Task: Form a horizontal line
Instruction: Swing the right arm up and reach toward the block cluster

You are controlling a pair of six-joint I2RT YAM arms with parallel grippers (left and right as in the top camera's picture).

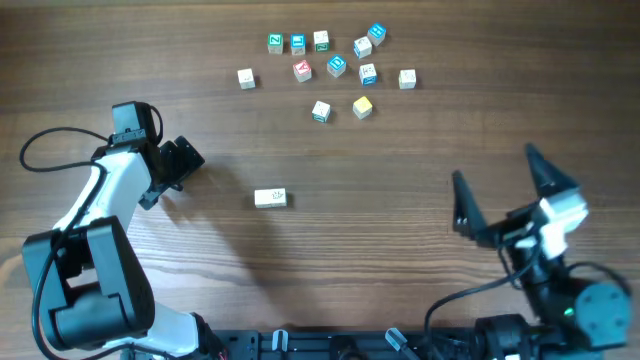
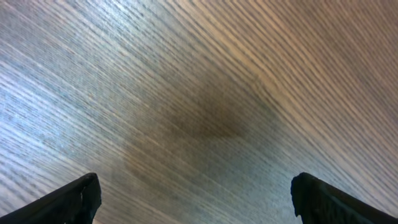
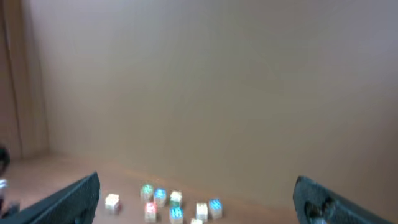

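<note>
The left arm reaches in from the near-left corner, the left gripper (image 2: 196, 202) over bare table (image 1: 400, 250), jaws wide and empty. The right gripper (image 1: 494, 165) points up-table, spread too, holding nothing. Letter cubes (image 1: 336, 66) lie scattered on the far side, and a short whitish block (image 1: 271, 198) sits alone mid-table.
</note>
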